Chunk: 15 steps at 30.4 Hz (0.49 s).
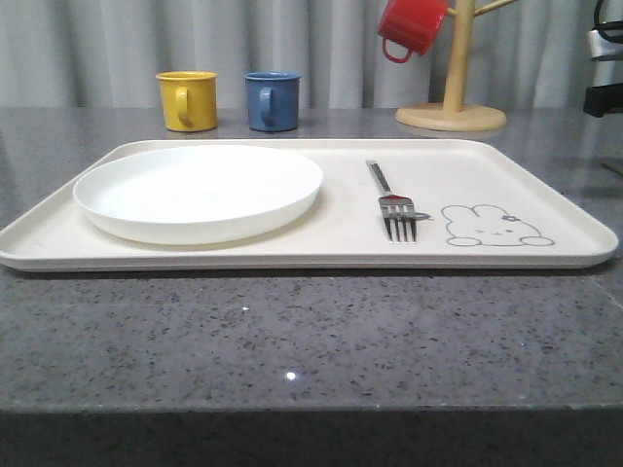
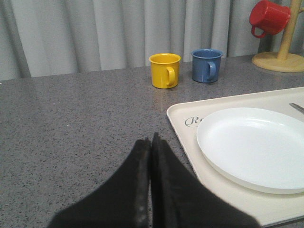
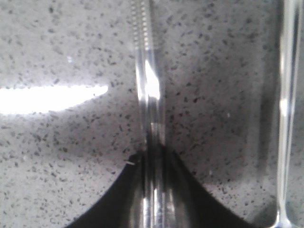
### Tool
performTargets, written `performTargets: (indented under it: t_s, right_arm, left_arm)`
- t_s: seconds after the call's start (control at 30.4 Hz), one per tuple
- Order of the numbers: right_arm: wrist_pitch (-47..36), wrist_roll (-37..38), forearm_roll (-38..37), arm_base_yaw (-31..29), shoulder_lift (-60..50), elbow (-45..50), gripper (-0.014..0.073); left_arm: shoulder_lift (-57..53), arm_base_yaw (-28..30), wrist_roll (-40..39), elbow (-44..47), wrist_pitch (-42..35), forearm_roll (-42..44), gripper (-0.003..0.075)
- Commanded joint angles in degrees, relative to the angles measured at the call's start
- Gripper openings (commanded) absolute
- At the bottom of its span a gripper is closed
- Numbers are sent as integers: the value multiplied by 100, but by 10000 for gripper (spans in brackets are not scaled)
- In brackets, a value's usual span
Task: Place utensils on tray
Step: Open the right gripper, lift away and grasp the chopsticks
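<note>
Right hand [image 3: 153, 164] is clamped on the chopsticks [image 3: 148, 95] low over the tabletop [image 3: 57, 166]; spoon handle [image 3: 287, 109] lies beside. Left hand [image 2: 151, 147] is closed, empty, left of tray [image 1: 545, 199]. Fork [image 1: 394, 204] is already on tray w/ plate [image 1: 200, 190]. Step: chopstick pickup; next needs lift & carry over to tray.

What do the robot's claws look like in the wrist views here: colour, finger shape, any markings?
Both are black. The left claw has two broad matte fingers that taper to narrow tips, with a fine ribbed texture along their inner edges. The right claw shows the same dark, tapering shape, seen close up and blurred. No markings, labels or cables can be made out on either.
</note>
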Motion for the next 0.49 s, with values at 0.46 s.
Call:
performTargets:
  t_s: [0.46]
  right_arm:
    - [154, 494, 617, 679, -1188, -299, 50]
  left_arm:
    - [37, 28, -63, -159, -477, -54, -18]
